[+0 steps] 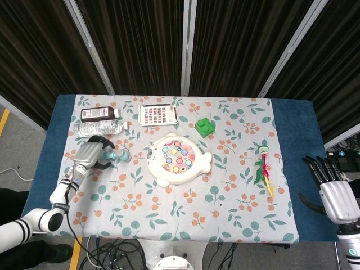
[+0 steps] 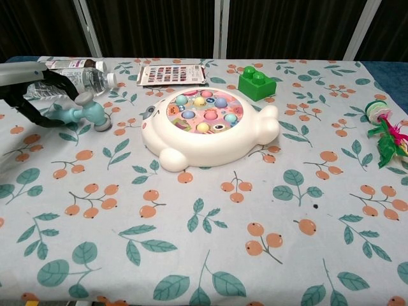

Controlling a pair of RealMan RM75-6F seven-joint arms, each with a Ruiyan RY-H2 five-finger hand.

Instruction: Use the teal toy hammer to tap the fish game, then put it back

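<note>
Left robot hand [image 1: 91, 153]: over the left part of the surface [image 1: 236, 208], fingers [image 2: 44, 75] curled down around the handle end of the teal toy hammer [image 1: 114, 156]. In the chest view dark fingers arch over and beside the handle; whether they actually clamp it or only bracket it cannot be told. Forearm runs from the lower left corner of the head view up to the hand, palm turned down.

Right robot hand [image 1: 332, 188]: off the right edge of the surface, fingers apart and pointing away from the robot, holding nothing. Seen in the head view only.

Teal toy hammer: lying on its side on the flowered cloth, handle pointing left toward the left robot hand, grey-capped head to the right, just left of the fish game [image 1: 178, 159] but not touching it.

Fish game: white fish-shaped body with a round pink top set with coloured fish, near the middle of the surface.

Other items:
- Clear water bottle [image 1: 99, 129], lying on its side, just behind the hammer.
- Dark-labelled bottle [image 1: 99, 113], lying on its side, behind the water bottle.
- Card with a grid of small squares [image 1: 158, 114], flat, behind the fish game.
- Green building block [image 1: 205, 126], behind and right of the fish game.
- Feathered toy [image 1: 263, 167] in green, pink and yellow, toward the right side, well apart from the rest.
</note>
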